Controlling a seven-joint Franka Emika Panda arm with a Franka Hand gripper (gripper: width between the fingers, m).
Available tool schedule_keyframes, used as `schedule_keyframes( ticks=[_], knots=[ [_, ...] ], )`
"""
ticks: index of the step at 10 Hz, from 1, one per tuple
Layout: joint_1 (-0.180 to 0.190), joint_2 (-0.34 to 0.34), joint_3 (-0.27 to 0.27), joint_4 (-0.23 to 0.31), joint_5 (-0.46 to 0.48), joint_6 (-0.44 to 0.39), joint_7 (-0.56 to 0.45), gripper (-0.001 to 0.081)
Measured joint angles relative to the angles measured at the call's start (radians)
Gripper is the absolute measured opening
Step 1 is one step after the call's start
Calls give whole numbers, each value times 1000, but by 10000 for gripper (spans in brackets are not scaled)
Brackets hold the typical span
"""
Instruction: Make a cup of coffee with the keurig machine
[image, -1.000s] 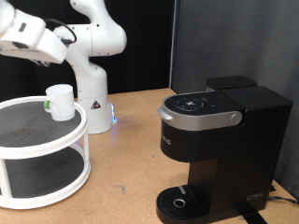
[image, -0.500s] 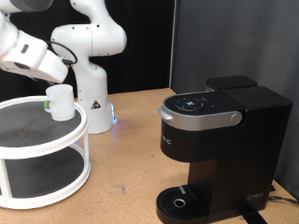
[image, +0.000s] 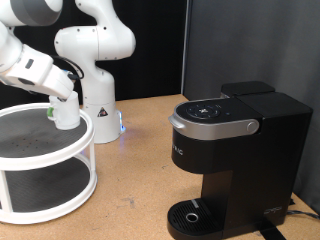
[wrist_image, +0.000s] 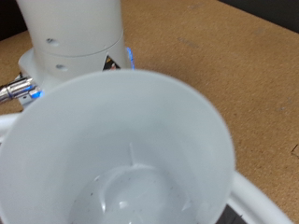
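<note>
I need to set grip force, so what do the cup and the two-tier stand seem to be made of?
The cup looks like thin white plastic, matte to slightly glossy: its wall is faintly translucent with a moulded seam inside. The two-tier stand seems to be white plastic or painted metal with dark speckled shelves; the look leaves that open.

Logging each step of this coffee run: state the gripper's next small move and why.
Probably a short drop straight down around the cup. In the exterior view the gripper sits right at the cup's top on the white rack, and the wrist view looks straight into the cup's mouth, so it seems lined up but shows no grip.
</note>
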Motion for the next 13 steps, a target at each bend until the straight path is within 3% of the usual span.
schedule_keyframes(
  ticks=[1,2,8,13],
  knots=[
    [-1,0,-1,-11,-10,17,-5,732],
    [-2,2,-3,-21,-20,32,-8,797],
    [-2,60,-15,-52,-11,135,-15,803],
    [-1,87,-12,-41,72,74,-92,803]
  ],
)
